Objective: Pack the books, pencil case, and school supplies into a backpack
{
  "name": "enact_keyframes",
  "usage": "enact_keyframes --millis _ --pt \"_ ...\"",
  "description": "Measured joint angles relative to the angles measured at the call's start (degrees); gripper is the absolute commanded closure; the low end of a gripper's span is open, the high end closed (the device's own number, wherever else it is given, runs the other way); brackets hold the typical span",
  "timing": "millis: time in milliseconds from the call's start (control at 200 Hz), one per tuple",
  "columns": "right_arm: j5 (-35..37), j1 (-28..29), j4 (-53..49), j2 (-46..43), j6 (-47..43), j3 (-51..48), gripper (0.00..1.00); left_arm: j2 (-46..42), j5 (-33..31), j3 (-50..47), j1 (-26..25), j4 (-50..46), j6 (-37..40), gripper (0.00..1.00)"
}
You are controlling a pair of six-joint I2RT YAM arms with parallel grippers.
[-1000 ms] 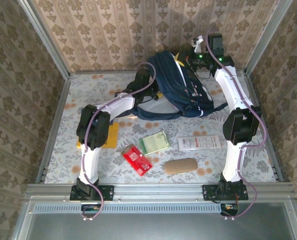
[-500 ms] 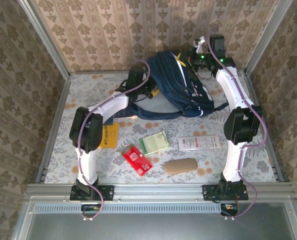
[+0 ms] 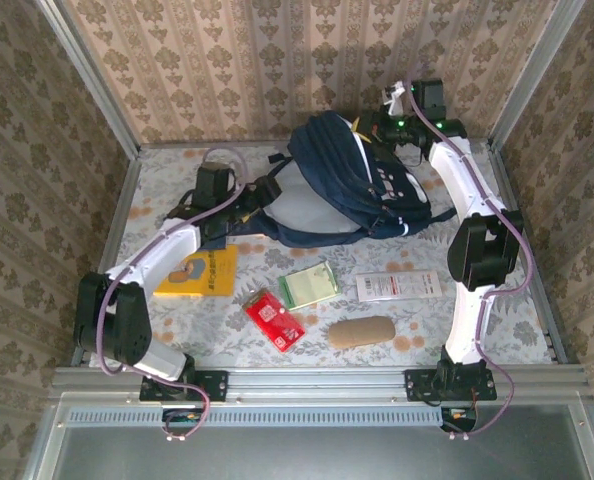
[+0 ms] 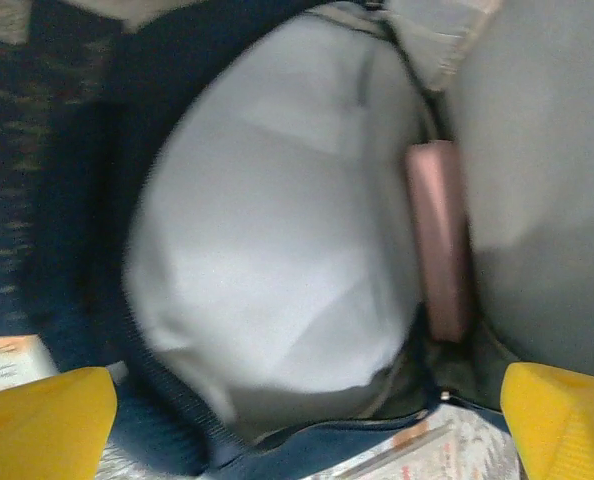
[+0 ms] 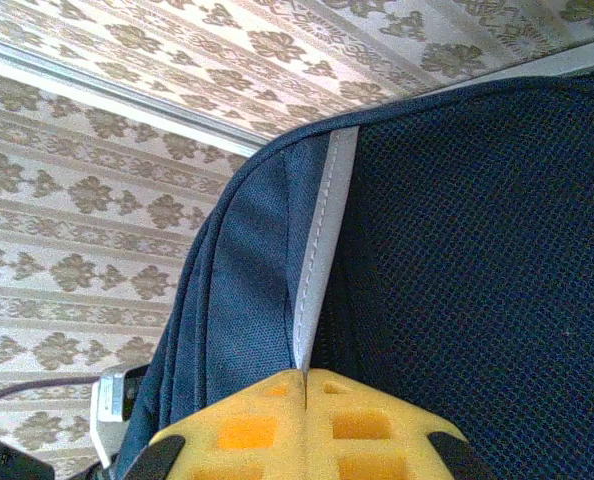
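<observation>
On the table covered in floral cloth (image 3: 517, 335), the large navy-blue fabric backpack (image 3: 362, 185) lies toward the far wall, right of centre, its pale grey lining turned toward the left arm. The right gripper (image 3: 375, 124) sits at the bag's far top edge. From its wrist, its yellow fingers (image 5: 247, 430) are pressed tight together, pinching the backpack (image 5: 457, 250) by a white-grey stripe along the seam. The left gripper (image 3: 245, 205) hangs just beside the bag's left side with its jaws spread wide and nothing between them. Its wrist camera looks straight at the grey lining of the backpack (image 4: 267, 250), with one yellow fingertip (image 4: 42, 420) at each lower corner. A pinkish flat thing (image 4: 439, 240) stands on edge against the lining there, too blurred for me to say what it is. Nearer the arms, the thin orange-yellow book with a cartoon figure (image 3: 199, 272) lies flat, partly under the left forearm. To its right, well apart from the bag, lie the small red packet (image 3: 274, 318), the pale green pad (image 3: 309, 284) just beyond it, and the white packet with red print (image 3: 399, 285). A tan oblong pouch (image 3: 362, 332) lies closest to the near edge, between the red and white packets.
</observation>
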Motion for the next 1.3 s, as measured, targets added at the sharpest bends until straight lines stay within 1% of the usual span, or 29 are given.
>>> enact_keyframes --millis 40,140,185,235,270,365,435,490,535,660,755,830,885,900,985,1075,1140,1215,1300 --pt "1.18 0.61 -1.05 0.0 -0.98 0.0 1.0 -0.61 0.35 -0.42 0.04 -1.11 0.85 0.0" --pt "4.22 2.78 -2.91 0.07 -3.17 0.0 0.95 -4.13 0.52 -0.26 -1.6 -5.46 5.18 0.0" --pt "5.51 3.93 -3.43 0.2 -4.02 0.0 0.9 -6.1 0.55 0.17 -2.38 -7.5 6.86 0.0" --pt "7.06 5.25 -4.02 0.46 -4.74 0.0 0.83 -8.13 0.57 1.14 -3.19 -9.81 9.01 0.01" --pt "8.07 6.32 -4.5 0.72 -5.25 0.0 0.76 -9.35 0.5 1.97 -3.76 -11.3 10.67 0.01" --pt "9.97 9.11 -5.05 1.62 -7.06 0.0 0.66 -10.99 -0.72 3.89 -5.64 -14.99 14.95 0.01" --pt "11.28 10.73 -5.35 1.79 -7.72 -0.07 0.55 -11.43 -2.19 4.87 -9.29 -18.01 18.67 0.01" --pt "12.33 11.72 -5.2 1.57 -8.2 -0.74 0.43 -11.5 -3.21 5.11 -12.02 -20.17 21.18 0.01" --pt "13.51 12.02 -4.92 1.07 -8.35 -1.88 0.38 -11.5 -4.0 5.11 -14.27 -22.12 23.54 0.01" --pt "17.33 11.5 -5.05 -1.92 -9.29 -6.34 0.36 -11.5 -6.49 5.11 -18.78 -25.88 28.5 0.0" --pt "21.79 10.67 -5.29 -6.75 -9.42 -10.99 0.36 -11.41 -9.22 5.11 -23.85 -27.47 32.3 0.0" --pt "25.09 9.81 -4.76 -12.74 -9.01 -15.91 0.36 -10.45 -10.71 5.16 -28.87 -28.26 34.99 0.0" --pt "27.5 8.92 -4.09 -18.84 -8.52 -21.18 0.36 -8.83 -11.69 5.2 -32.39 -28.37 36.74 0.0" --pt "28.04 8.68 -4.07 -20.65 -8.31 -22.58 0.36 -7.78 -12.13 5.25 -33.86 -28.33 37.29 0.0" --pt "30.73 7.26 -2.49 -29.68 -7.21 -29.46 0.36 -3.39 -13.57 5.33 -38.53 -28.33 39.58 0.0" --pt "32.33 5.92 -0.04 -38.47 -6.14 -36.44 0.36 1.33 -14.91 5.33 -41.48 -27.82 41.64 0.01" --pt "32.68 5.62 1.03 -43.06 -5.75 -40.17 0.34 4.44 -15.39 5.35 -42.71 -26.99 43.19 0.01" --pt "32.76 5.49 1.88 -46.34 -5.03 -43.36 0.34 7.74 -15.87 5.57 -43.76 -26.01 44.96 0.02" --pt "32.76 5.29 2.58 -48.13 -4.35 -46.14 0.34 10.91 -16.04 6.21 -44.87 -25.09 46.69 0.02"
